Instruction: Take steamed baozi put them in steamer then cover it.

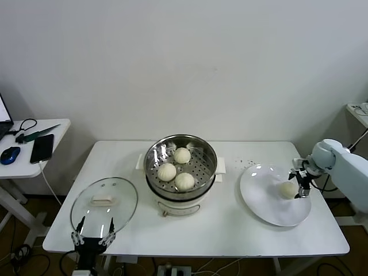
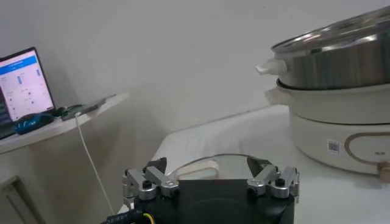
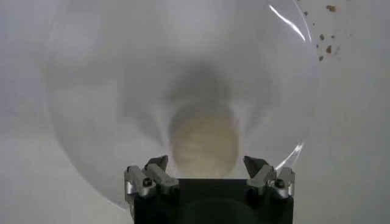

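A: Item one, the steamer (image 1: 180, 172)?
B: Steel pot on a white base, centre of the white table (image 1: 230, 230). Uncovered. Three steamed baozi (image 1: 167, 171) lie on its perforated tray: one at 12 o'clock, one at 9 o'clock, one at 6 o'clock. The left wrist view shows the steamer's wall (image 2: 341, 55) from the side.

A: The fourth bun?
B: A single baozi (image 1: 287, 190) on the flat white plate (image 1: 261, 198), at 3 o'clock from the steamer. It sits towards the plate's 3 o'clock edge. The right wrist view shows the same bun (image 3: 203, 143) just ahead of the fingers.

A: Right gripper (image 1: 300, 185)?
B: Over the plate's 3 o'clock edge, fingers spread wide, one on either side of the bun. Whether they touch it cannot be told. Nothing clamped.

A: The cover (image 1: 104, 204)?
B: Glass lid with white handle, flat on the table at 8 o'clock from the steamer, well apart from it.

A: Left gripper (image 1: 92, 230)?
B: At the lid's 6 o'clock edge, by the table's near edge. Fingers (image 2: 149, 182) spread apart, holding nothing; the lid's handle (image 2: 196, 167) shows between them, farther off.

A: Other entries?
B: Side table (image 1: 54, 144) at 9 o'clock, bearing a phone (image 1: 42, 148) and a blue mouse (image 1: 10, 154). Brown crumbs (image 1: 247, 163) on the table at the plate's 11 o'clock.
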Tool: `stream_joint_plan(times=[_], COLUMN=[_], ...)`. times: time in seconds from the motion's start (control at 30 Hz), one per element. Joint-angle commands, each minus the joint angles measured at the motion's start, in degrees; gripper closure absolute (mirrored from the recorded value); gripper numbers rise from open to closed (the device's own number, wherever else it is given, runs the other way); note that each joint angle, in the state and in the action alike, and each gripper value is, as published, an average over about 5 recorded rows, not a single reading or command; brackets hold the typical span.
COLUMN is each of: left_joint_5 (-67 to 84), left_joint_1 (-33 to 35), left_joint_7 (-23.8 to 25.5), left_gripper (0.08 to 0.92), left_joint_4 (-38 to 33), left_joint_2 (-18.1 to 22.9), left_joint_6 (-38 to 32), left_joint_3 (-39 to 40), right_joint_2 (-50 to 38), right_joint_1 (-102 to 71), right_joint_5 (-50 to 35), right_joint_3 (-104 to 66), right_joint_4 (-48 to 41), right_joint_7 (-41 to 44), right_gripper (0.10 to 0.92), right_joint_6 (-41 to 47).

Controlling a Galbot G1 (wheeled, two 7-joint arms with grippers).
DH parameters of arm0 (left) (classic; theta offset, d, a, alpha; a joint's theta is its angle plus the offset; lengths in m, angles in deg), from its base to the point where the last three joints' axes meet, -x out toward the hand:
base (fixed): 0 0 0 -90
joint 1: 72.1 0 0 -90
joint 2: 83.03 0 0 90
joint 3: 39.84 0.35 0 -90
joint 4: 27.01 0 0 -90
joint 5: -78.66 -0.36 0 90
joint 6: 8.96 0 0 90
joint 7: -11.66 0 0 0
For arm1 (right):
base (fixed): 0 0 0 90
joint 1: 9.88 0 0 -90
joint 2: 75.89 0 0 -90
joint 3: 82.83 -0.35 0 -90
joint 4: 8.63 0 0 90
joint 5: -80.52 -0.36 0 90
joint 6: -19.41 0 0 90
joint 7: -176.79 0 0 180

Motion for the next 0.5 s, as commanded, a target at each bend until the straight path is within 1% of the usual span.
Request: stream_joint_plan(times=[0.03, 0.27, 0.5], left_joint_5=[-0.1, -0.2, -0.3], left_joint_1=[0.2, 0.3, 0.2], left_joint_7=[0.0, -0.1, -0.1], left_gripper=[0.177, 0.177, 0.177], left_joint_4=[0.1, 0.2, 0.1], left_joint_2=[0.1, 0.1, 0.1], left_joint_6=[0.0, -0.1, -0.1], left_joint_3=[0.0, -0.1, 0.1], right_joint_2=[3.5, 4.1, 3.6], right_joint_1=[-1.2, -0.8, 0.0], right_joint_5=[1.3, 1.2, 0.2], right_joint_3=[-1.4, -0.8, -0.5], right_joint_4=[-4.7, -5.6, -5.3], right_joint_7=[0.1, 0.6, 0.9], right_gripper=[0.203, 0.206, 0.286], right_joint_6=[-0.7, -1.2, -1.1])
